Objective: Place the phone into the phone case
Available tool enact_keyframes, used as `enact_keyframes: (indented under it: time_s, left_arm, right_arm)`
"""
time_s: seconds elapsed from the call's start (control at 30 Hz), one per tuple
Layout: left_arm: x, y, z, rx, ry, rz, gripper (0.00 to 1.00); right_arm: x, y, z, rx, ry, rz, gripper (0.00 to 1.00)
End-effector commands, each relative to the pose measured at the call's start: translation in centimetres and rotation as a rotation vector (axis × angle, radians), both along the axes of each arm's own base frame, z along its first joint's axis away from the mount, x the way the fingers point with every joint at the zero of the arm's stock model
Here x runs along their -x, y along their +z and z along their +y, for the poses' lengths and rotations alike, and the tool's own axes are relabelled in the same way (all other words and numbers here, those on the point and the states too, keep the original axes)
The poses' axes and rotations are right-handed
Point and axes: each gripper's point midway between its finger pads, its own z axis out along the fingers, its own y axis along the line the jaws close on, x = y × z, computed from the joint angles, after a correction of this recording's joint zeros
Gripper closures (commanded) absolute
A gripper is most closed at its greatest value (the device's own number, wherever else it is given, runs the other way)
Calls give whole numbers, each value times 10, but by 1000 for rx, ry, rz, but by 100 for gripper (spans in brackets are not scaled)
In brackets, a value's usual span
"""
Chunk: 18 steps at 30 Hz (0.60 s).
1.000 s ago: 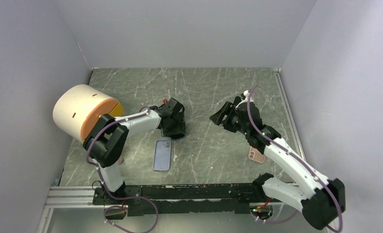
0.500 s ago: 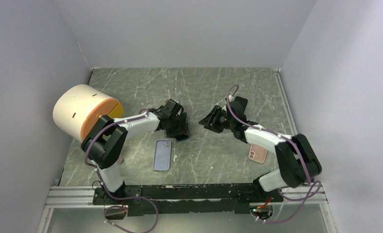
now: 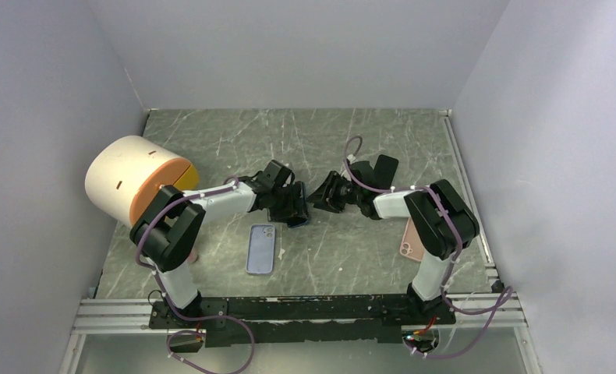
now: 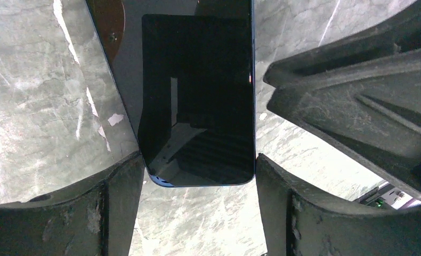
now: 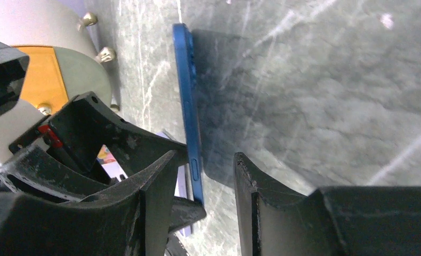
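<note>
Your right end effector (image 5: 205,157) just swung in, jaws narrowed, not clamped, just short of phone (image 4: 197,96) edge. Left end effector (image 4: 197,166) grips phone mid-table. Regrasp likely; case (image 3: 261,249) lies near, unfilled.

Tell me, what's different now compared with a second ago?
The right gripper swung left toward the other arm and narrowed its jaws; they are now just short of the edge of the blue phone. The left gripper still holds that phone, shifted slightly right. The phone case and the pink item lay unmoved.
</note>
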Motion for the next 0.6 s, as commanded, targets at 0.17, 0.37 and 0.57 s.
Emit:
enact_keyframes:
  time_s: [0.17,0.37,0.57]
  left_arm:
    - [18,-9,-3,13,-59,46,46]
    - [18,-6,-5,24,-60,44,45]
    - [17,1,-6,32,-69,34,40]
  right_arm:
    - [-15,14,28,-49,63,-77,56]
    - [-13,10,29,-27,56,-87,70]
    - [-11,9,31,-45,66,-76,89]
